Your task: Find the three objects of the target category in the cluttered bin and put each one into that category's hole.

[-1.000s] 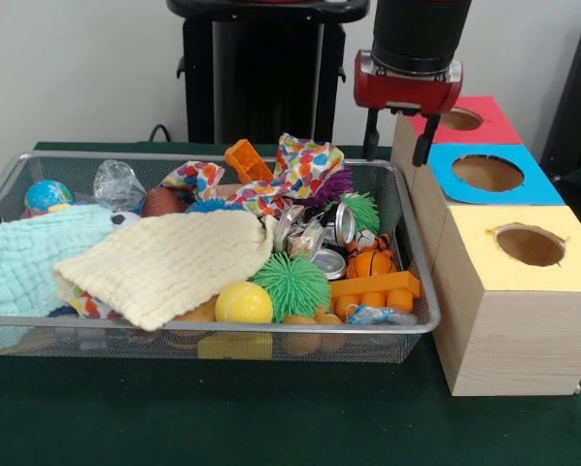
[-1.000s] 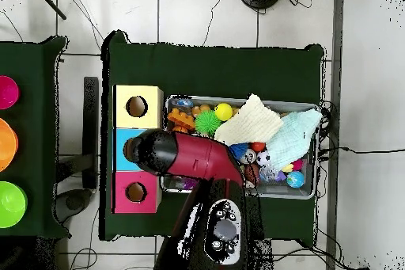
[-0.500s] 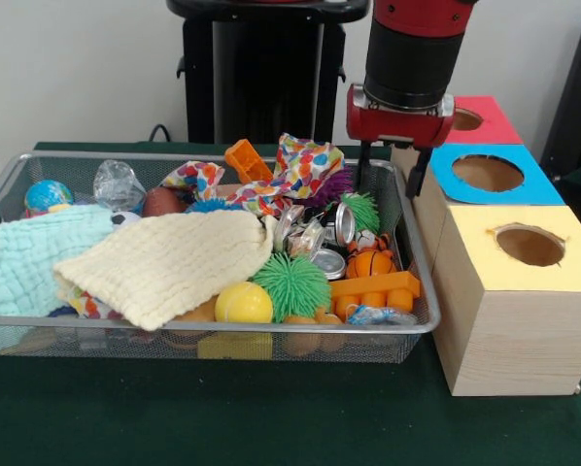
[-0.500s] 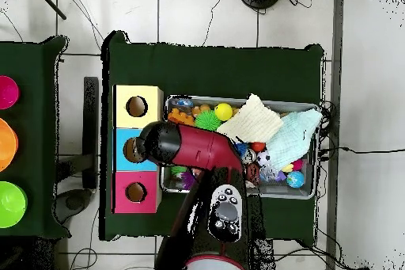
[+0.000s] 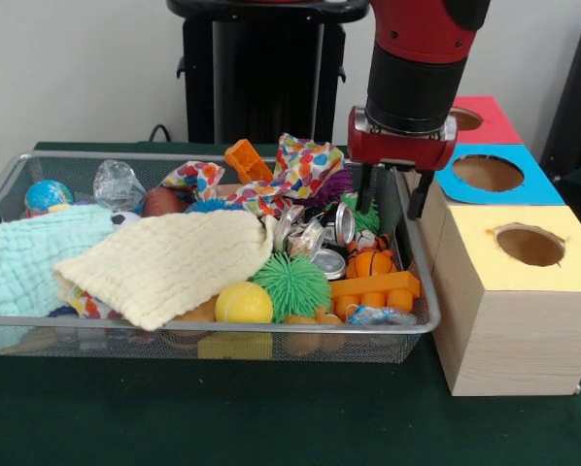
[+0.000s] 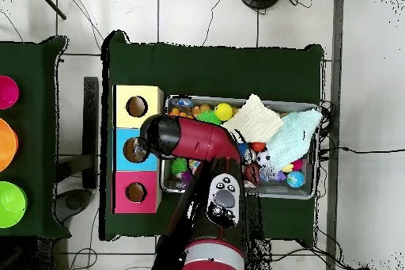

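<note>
Dark green cloth covers the table (image 5: 271, 417), and on it sits one wire mesh bin (image 5: 174, 324) packed with toys, with three wooden boxes lined up beside it: one red-faced box (image 5: 485, 118), one blue-faced box (image 5: 524, 184), one yellow-faced box (image 5: 509, 311), each with a round hole on top. The blue one's hole (image 5: 487, 172) has something shiny and greyish inside as far as I can see.

Plastic film wads: I count two for sure from the front, one clear wad (image 5: 118, 183) at the bin's far corner next to a globe ball (image 5: 48, 195), and one with blue print (image 5: 380, 316) against the near rim by the orange block (image 5: 373, 289). A third might be under the two cloths, yellowish (image 5: 169, 262) and mint (image 5: 23, 262), can't tell.

Also two spiky green balls (image 5: 290, 284), one yellow ball (image 5: 243, 303), several shiny tins (image 5: 327, 262).

The gripper (image 5: 393, 192) hangs over the bin's box-side end, fingers spread apart, nothing between them. From overhead the arm (image 6: 190, 140) hides that end.
</note>
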Controlling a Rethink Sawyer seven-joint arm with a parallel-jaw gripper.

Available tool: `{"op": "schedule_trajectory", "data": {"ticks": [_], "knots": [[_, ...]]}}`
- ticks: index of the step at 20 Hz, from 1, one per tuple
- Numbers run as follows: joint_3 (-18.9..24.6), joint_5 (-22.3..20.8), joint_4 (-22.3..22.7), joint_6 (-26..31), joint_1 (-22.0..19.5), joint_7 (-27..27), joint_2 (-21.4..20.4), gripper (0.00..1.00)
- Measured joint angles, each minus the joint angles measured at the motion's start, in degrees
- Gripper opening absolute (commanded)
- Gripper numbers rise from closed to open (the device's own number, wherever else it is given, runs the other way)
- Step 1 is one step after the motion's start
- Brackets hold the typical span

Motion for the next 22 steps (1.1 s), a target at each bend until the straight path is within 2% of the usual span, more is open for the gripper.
{"op": "schedule_trajectory", "data": {"ticks": [11, 22], "knots": [[0.0, 0.0, -5.2, 0.0, 0.6, 0.0, 2.2, 1.00], [0.0, 0.0, -12.6, 2.3, 0.8, 0.0, 4.9, 1.00]]}}
